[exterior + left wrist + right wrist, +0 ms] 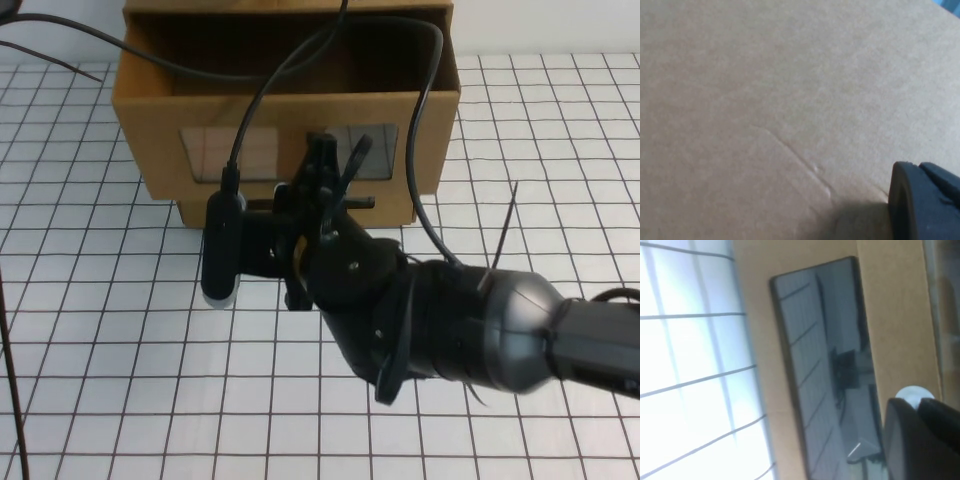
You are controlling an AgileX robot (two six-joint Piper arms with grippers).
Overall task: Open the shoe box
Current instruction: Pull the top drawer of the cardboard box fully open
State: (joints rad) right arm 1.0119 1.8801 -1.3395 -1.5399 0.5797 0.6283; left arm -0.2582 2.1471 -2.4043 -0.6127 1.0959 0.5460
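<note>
The brown cardboard shoe box stands at the back of the table, dark inside at its top, with one long glossy window in its front panel. My right gripper is shut, its tips at that panel by the window. In the right wrist view the gripper lies beside the window, and a small white round piece shows just past its tips; I cannot tell whether it is pinched. My left gripper is shut and close against plain cardboard. The high view does not show it.
The table is white with a dark grid. One black cable loops from the right arm over the box and back, and another runs across the box and off to the left. The right arm's bulky body covers the middle of the table in front of the box.
</note>
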